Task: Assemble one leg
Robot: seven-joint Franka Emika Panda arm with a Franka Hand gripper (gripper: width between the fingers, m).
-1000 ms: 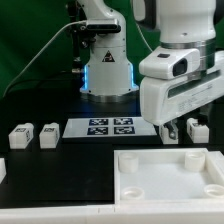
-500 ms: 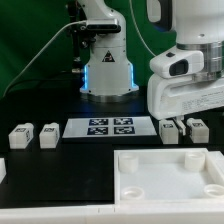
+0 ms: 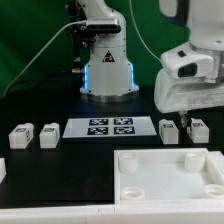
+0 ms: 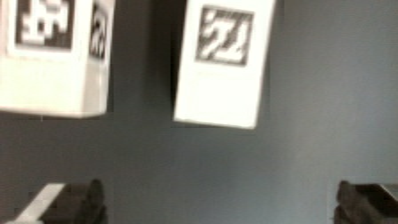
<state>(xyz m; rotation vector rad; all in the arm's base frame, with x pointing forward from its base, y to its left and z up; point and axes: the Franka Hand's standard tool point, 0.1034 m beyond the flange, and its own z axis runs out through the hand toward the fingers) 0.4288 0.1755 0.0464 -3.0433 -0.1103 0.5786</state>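
Two legs (image 3: 168,130) (image 3: 197,130) lie on the black table at the exterior view's right, and two more (image 3: 19,136) (image 3: 48,136) lie at its left. Each is a small white block with a black-and-white tag. My gripper (image 3: 190,116) hangs just above the right pair. In the wrist view two legs (image 4: 54,55) (image 4: 226,65) lie side by side on the dark table, beyond my gripper (image 4: 217,205). Its dark fingertips (image 4: 63,205) stand wide apart with nothing between them. It is open and empty.
The large white panel (image 3: 165,175) with corner holes lies in front of the right legs. The marker board (image 3: 110,127) lies at the middle, before the robot base (image 3: 108,70). A small white piece (image 3: 2,170) shows at the left edge.
My gripper has moved to the exterior view's right, so it now hangs over the right pair of legs. The parts have not moved.
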